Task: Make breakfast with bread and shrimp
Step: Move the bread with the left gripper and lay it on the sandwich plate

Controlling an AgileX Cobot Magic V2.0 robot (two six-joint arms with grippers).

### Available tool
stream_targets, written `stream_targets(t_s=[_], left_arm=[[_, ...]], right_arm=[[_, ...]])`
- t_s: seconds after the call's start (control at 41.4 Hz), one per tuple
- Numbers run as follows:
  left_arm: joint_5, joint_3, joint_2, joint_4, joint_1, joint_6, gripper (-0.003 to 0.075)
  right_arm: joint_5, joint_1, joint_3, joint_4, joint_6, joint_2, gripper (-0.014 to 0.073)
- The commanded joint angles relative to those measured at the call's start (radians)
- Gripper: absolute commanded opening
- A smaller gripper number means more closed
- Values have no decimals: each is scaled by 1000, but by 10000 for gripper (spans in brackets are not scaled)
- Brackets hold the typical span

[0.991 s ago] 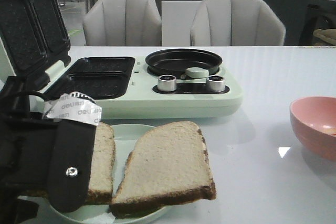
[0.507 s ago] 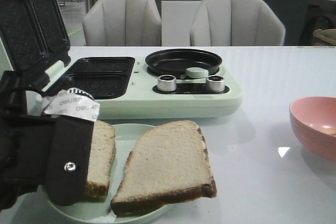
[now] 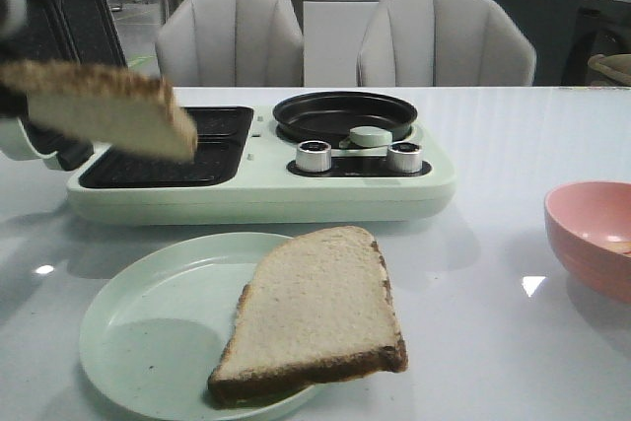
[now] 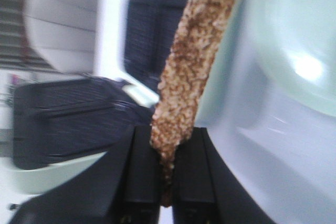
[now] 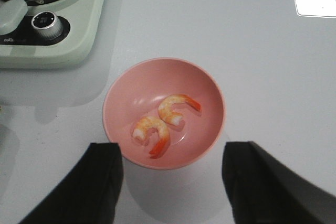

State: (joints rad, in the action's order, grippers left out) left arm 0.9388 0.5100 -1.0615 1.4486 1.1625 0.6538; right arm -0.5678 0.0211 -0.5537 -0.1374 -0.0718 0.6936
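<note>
White table point(image 3: 493, 145), left tool point(image 4: 167, 182) gripping bread point(image 3: 108, 105)

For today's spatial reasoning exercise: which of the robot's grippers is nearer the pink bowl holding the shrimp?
Right. The right gripper hovers open directly above the pink bowl with two shrimp. The left gripper is across the table, holding a bread slice over the sandwich maker.

A pale green cooker point(image 3: 296, 189) stands on the white table point(image 3: 493, 283), lid point(image 3: 59, 36) raised, with dark grill wells point(image 3: 173, 145), a round pan point(image 3: 345, 115) and two knobs point(image 3: 314, 156). Two grey chairs point(image 3: 232, 36) stand behind it.
</note>
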Motion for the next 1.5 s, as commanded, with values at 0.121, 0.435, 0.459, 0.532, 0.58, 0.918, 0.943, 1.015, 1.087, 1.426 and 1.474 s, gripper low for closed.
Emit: stream_targets(t_s=[0.121,0.435,0.459,0.532,0.58,0.918,0.943,1.015,1.087,1.426,1.474], left_arm=[[-50,108,53,207,-80,21,100],[-337,355,-183,259,-375,21,100],[-352,375,-205,259,-393,21,100],[-374,444,-282,259,-450,21,100],[-388,494,-338,259,-490,21,100],[-445,802,-662,260,-645,19,100],[-454,819,-683,260,-658,19,100],[-489,858,-732,260,-694,19,100],[-534,878,-779,260,-724,19,100],[-600,884,-905,260,-801,19,100],[-600,884,-913,260,-801,19,100]], right_arm=[[61,-2,-29,-6,-4,2,521],[61,-2,-29,-6,-4,2,521],[61,-2,-29,-6,-4,2,521],[61,-2,-29,-6,-4,2,521],[61,-2,-29,-6,-4,2,521],[61,-2,-29,-6,-4,2,521],[61,-2,-29,-6,-4,2,521],[61,-2,-29,-6,-4,2,521],[61,-2,-29,-6,-4,2,521],[61,-2,-29,-6,-4,2,521],[61,-2,-29,-6,-4,2,521]])
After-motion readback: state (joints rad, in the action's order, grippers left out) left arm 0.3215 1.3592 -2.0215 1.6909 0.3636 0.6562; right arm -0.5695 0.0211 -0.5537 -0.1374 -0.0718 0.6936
